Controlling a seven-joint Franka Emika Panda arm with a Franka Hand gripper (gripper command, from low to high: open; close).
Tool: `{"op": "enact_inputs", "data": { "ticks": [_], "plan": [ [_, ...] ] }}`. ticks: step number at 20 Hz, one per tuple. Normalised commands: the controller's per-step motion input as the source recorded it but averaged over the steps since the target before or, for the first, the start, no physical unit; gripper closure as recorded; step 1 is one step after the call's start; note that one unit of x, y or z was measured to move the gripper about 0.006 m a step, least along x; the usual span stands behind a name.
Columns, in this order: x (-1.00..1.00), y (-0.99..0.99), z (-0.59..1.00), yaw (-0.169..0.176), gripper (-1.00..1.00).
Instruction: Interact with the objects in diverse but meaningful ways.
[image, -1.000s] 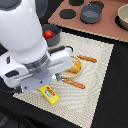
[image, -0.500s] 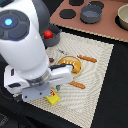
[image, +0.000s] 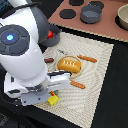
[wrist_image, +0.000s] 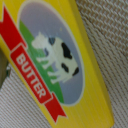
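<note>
The yellow packet block (image: 52, 99) lies near the front edge of the woven mat, right under my gripper (image: 46, 95). The arm's white body hides the fingers in the exterior view. In the wrist view the block (wrist_image: 75, 65) fills the picture very close up, showing a cow and a red "BUTTER" banner, with no fingers clearly visible. The golden scored bread loaf (image: 69, 65) sits on a tan plate (image: 77, 71) mid-mat. Orange-handled cutlery (image: 89, 58) lies beyond the loaf, and another piece (image: 77, 85) lies in front of it. A brown sausage (image: 48, 60) and a red tomato (image: 49, 34) show beside the arm.
A beige woven mat (image: 100, 90) covers the black table. A brown stove board (image: 107, 25) at the back carries black burners, a grey-blue pot (image: 91, 14) and a tan bowl (image: 122, 17). My bulky white arm (image: 22, 55) fills the exterior view's left.
The arm has shifted and come down over the yellow block, covering less of the mat. The block, loaf and cutlery stay about where they were.
</note>
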Motion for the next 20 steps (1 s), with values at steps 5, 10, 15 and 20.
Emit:
{"op": "enact_inputs", "data": {
  "ticks": [5,10,15,20],
  "plan": [
    [0.5,-0.1,0.29,-0.049,1.0],
    [0.53,-0.02,0.36,-0.024,1.0],
    [0.61,0.47,1.0,0.003,1.0],
    [0.57,0.71,1.0,0.035,1.0]
  ]
}}
